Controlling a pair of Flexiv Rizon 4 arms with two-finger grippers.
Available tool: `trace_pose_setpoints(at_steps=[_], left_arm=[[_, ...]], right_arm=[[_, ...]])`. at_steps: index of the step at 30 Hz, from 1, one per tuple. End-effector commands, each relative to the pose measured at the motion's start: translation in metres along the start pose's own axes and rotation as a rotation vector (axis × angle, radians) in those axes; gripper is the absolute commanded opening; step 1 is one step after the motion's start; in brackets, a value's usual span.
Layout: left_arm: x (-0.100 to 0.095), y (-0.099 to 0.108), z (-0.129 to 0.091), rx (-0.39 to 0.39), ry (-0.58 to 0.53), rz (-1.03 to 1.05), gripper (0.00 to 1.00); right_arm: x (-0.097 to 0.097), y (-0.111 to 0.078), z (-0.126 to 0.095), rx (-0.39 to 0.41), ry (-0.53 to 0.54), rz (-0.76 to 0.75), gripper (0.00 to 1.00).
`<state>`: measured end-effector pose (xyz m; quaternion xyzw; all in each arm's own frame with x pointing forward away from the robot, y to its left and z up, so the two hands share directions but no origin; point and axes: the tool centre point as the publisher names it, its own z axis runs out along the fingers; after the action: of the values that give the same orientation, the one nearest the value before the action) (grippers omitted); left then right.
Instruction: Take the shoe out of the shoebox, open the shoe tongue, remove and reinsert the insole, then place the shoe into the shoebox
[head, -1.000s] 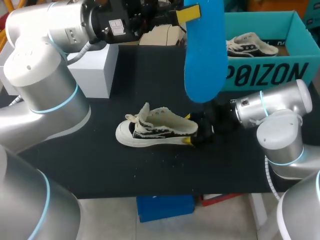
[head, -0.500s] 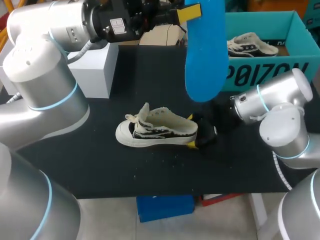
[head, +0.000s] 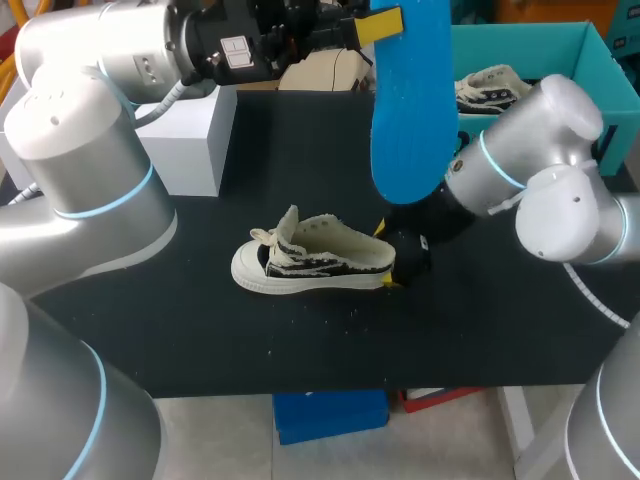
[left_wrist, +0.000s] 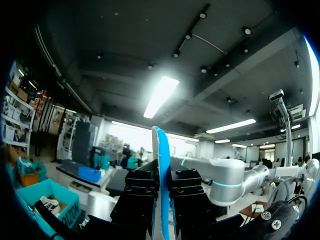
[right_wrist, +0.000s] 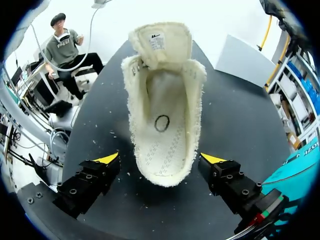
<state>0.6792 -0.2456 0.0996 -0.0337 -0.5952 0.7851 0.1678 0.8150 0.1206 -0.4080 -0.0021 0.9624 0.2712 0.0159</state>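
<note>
A cream and black shoe (head: 312, 262) stands on the black table (head: 300, 340), toe toward the left, its tongue pulled up. In the right wrist view the shoe (right_wrist: 164, 118) shows an empty cream inside with no insole. My right gripper (head: 386, 257) is open at the heel; its yellow fingertips (right_wrist: 109, 158) stand on either side of the heel without touching it. My left gripper (head: 378, 25) is high above the table, shut on the top of a blue insole (head: 412, 100) that hangs down. The insole (left_wrist: 162, 185) shows edge-on between the fingers.
A teal shoebox (head: 600, 60) at the back right holds a second shoe (head: 500, 92). A white box (head: 190, 140) stands at the back left. A blue object (head: 330, 412) lies under the front edge.
My right gripper opened fully around the heel and its arm swung up and toward the shoe. The left arm and the insole kept still.
</note>
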Motion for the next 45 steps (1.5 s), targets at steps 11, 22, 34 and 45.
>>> trace_pose_setpoints(at_steps=[11, 22, 34, 45], left_arm=[[0.000, 0.001, 0.002, -0.001, -0.004, 0.001, 0.00], [0.000, 0.001, 0.002, -0.001, -0.004, 0.001, 0.00], [0.000, 0.001, 0.002, -0.001, -0.004, 0.001, 0.00], [0.000, 0.001, 0.002, -0.001, -0.004, 0.001, 0.00]], right_arm=[[-0.002, 0.022, -0.003, 0.412, -0.006, -0.014, 1.00], [-0.006, 0.037, 0.006, 0.468, 0.012, -0.035, 1.00], [-0.002, 0.044, 0.018, 0.498, 0.010, -0.038, 1.00], [-0.001, 0.044, 0.023, 0.493, 0.015, -0.033, 1.00]])
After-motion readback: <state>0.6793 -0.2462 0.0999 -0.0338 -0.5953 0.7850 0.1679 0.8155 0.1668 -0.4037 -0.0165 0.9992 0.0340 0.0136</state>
